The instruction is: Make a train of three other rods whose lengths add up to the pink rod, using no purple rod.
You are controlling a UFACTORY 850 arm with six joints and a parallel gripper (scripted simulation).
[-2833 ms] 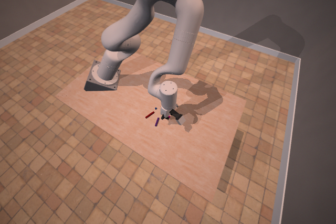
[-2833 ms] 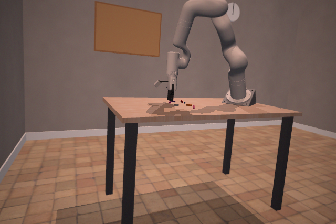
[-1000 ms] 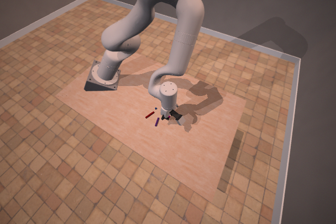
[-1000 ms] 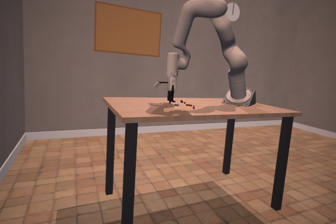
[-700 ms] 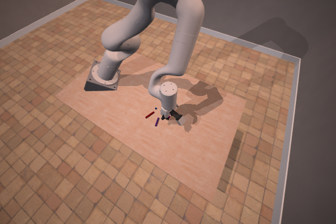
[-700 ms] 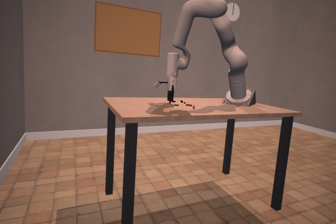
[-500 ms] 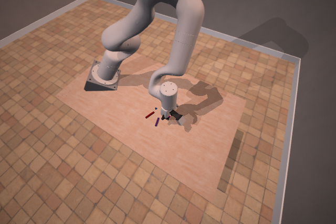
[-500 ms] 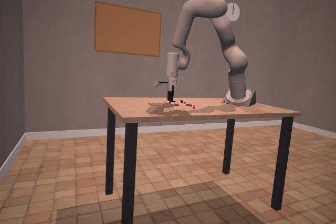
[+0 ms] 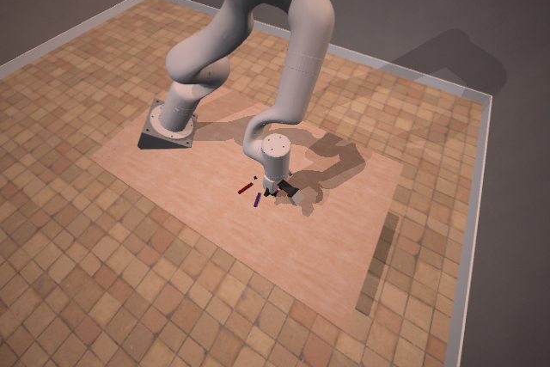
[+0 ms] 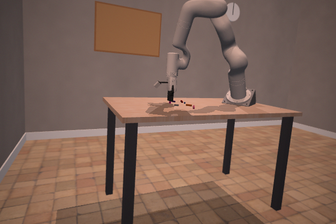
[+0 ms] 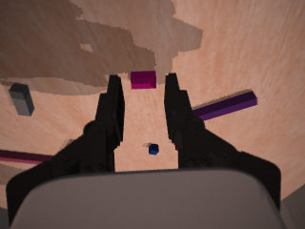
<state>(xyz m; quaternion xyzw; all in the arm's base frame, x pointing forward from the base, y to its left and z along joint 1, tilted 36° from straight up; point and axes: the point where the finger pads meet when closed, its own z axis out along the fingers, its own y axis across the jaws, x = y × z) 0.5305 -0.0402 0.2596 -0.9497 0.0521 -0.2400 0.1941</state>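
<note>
While the arm [image 10: 230, 42] rises from its base [image 10: 252, 99] at one end of the table, arches high and folds back down, its last link stands upright with the pincer [image 11: 143, 88] pointing straight at the tabletop, fingertips low over the wood. Its two black fingers stand partly apart, at a middling gap, with bare wood between them and nothing gripped. Just beyond the fingertips, centred on the gap, lies the short magenta rod [image 11: 143, 79], crosswise to the fingers, at the edge of the arm's shadow. Beneath the pincer, nearer the wrist, sits the tiny blue rod [image 11: 152, 149]. To the right of the right finger the purple rod [image 11: 224, 106] lies aslant, partly hidden behind that finger. Off to the left stands the grey rod [image 11: 21, 98], and at the lower left edge a long pinkish rod [image 11: 24, 156] runs out of view; its exact colour cannot be told. Seen from above, a red rod [image 9: 244, 187] lies beside the purple one. A wooden table [image 10: 135, 115] on dark legs carries everything; a tiled floor [image 10: 189, 161], grey walls and a brown board [image 10: 127, 29] surround it.
</note>
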